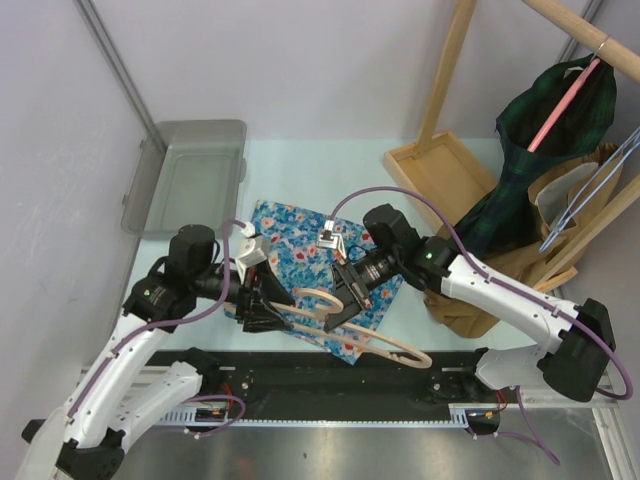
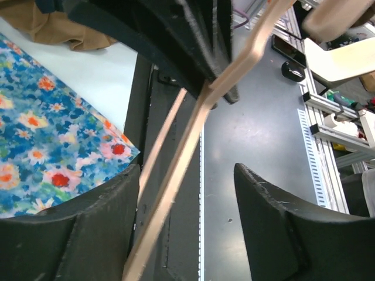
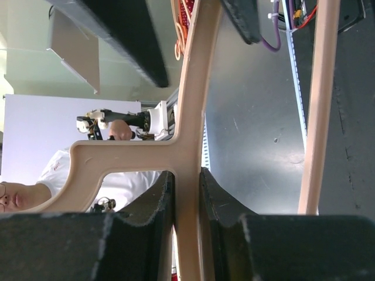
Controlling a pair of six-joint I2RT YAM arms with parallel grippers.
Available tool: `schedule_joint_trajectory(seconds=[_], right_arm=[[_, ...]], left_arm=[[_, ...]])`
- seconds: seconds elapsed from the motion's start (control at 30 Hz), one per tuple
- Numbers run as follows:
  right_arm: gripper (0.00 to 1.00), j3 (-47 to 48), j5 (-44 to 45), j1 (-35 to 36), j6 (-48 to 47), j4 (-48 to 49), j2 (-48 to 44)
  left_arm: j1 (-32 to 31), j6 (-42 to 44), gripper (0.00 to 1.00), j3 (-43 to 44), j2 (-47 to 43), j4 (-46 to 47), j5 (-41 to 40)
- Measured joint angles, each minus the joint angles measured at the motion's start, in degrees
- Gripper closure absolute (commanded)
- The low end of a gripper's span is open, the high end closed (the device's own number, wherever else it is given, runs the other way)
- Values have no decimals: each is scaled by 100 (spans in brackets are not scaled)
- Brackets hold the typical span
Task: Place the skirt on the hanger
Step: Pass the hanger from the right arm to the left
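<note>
The blue floral skirt (image 1: pixel 300 235) lies flat on the table, and one corner of it (image 2: pixel 47 134) shows in the left wrist view. A beige hanger (image 1: pixel 390 348) is held over the skirt's near edge. My right gripper (image 1: pixel 348 290) is shut on the hanger's upper bar (image 3: pixel 188 117), with both pads pressed against it (image 3: pixel 187 181). My left gripper (image 1: pixel 262 305) is open around one thin bar of the hanger (image 2: pixel 176 175). That bar runs close to the left finger (image 2: pixel 88 234), with a wide gap to the right finger (image 2: pixel 281 228).
A grey plastic tray (image 1: pixel 190 175) sits at the back left. A wooden rack (image 1: pixel 445 170) on the right carries a dark green garment (image 1: pixel 545 150) on a pink hanger, beside a brown cloth and wire hangers. A black rail (image 1: pixel 300 375) runs along the near edge.
</note>
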Motion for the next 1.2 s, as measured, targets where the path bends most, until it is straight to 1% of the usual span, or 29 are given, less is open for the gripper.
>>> schedule_joint_trajectory(seconds=[0.1,0.13,0.17,0.2,0.27,0.3,0.4,0.43,0.5,0.53,0.57,0.6,0.63,0.7,0.77,0.93,1.07,1.2], right_arm=[[100,35,-24,0,63,31,0],[100,37,-31,0,92,66,0],[100,37,-33,0,111,96,0],[100,37,-42,2,144,138,0],[100,39,-42,4,234,181,0],[100,39,-52,2,221,181,0],[100,39,-120,-103,254,280,13],[98,48,-125,-114,258,323,13],[87,72,-120,-125,260,417,13],[71,79,-114,-136,260,439,11],[63,81,-85,-149,256,466,11],[56,85,-31,-157,247,476,7],[46,87,103,-160,251,476,0],[38,92,345,-151,245,511,-7],[36,92,627,-149,142,509,-52],[36,92,1231,-114,-149,470,-313],[35,70,1899,-120,-361,409,-610],[30,-46,2435,-411,-422,553,-1145]], left_arm=[[-52,2,46,0,46,0,-155],[-68,-2,54,0,72,4,-212],[-81,-15,59,0,87,17,-273],[-92,-37,73,0,101,33,-315],[-109,-81,88,0,105,96,-387],[-129,-85,100,2,98,59,-271],[-210,-94,100,17,-11,70,-190],[-210,-94,100,33,-63,72,-234],[-210,-101,100,66,-114,76,-291],[-210,-101,100,76,-129,87,-317],[-210,-103,100,81,-149,101,-352],[-210,-107,100,83,-166,101,-398],[-210,-116,100,83,-181,105,-433],[-210,-120,100,85,-188,164,-549],[-203,-127,100,85,-186,240,-592],[-203,-168,100,114,-214,374,-634],[-203,-280,100,114,-267,507,-684],[-203,-428,100,116,-334,682,-706]])
